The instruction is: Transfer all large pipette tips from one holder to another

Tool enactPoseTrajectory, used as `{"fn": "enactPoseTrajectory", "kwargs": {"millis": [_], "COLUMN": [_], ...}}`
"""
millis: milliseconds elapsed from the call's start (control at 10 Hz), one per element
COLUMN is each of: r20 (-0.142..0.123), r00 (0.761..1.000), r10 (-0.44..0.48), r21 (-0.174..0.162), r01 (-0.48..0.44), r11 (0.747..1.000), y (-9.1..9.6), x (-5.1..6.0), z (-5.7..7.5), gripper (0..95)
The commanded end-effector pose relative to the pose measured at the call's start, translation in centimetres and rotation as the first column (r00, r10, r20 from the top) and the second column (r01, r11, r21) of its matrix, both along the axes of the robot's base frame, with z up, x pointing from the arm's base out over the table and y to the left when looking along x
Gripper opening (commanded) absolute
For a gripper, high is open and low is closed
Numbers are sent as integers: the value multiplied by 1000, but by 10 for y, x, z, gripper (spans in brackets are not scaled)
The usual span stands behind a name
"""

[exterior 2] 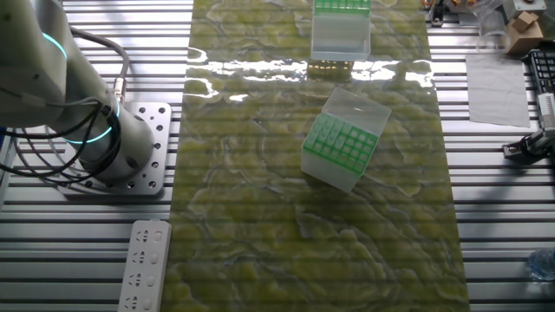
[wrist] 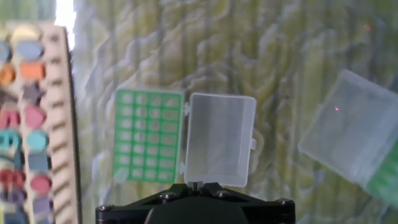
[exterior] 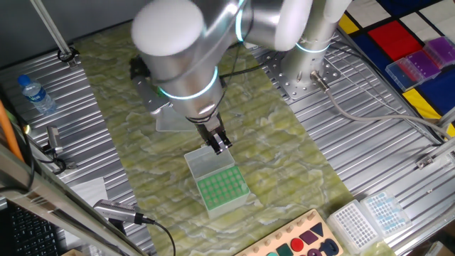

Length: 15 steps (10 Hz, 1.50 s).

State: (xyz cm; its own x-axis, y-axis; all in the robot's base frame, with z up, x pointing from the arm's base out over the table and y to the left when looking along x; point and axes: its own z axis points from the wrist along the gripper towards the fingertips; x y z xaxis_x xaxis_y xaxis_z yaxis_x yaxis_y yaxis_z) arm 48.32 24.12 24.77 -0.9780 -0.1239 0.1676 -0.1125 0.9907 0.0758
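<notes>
Green-grid tip box (exterior: 217, 185) lies open; its contents unclear

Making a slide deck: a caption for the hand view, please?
Gripper above an open green-grid tip holder, its clear lid flipped aside on the green mat.

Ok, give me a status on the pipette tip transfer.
Done: both boxes are open, the near box with its lid folded back and the second box further along the mat.
In hand: the gripper hangs over the near box's lid; whether it holds a tip is too small to tell.
Left: unclear. Single tips can't be made out in either green rack, so no count is possible.
</notes>
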Motion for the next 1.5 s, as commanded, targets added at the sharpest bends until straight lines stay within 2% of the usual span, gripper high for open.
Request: {"fn": "enactPoseTrajectory", "kwargs": {"millis": [100, 200, 300, 500, 700, 900, 1500], "r20": [-13, -4, 3, 12, 31, 54, 70], "r00": [1000, 1000, 1000, 1000, 1000, 998, 997], "r10": [25, 3, -1, -9, -6, -11, -9], "r21": [70, 63, 57, 50, 29, 21, 7], "r01": [-25, -3, 0, 8, 5, 10, 9], "r11": [997, 998, 998, 999, 1000, 1000, 1000], "y": [24, 41, 52, 67, 83, 85, 92], "x": [3, 6, 7, 8, 8, 7, 5], "z": [-2, -4, -7, -14, -27, -38, -64], "gripper": [190, 190, 380, 380, 380, 380, 380]}}
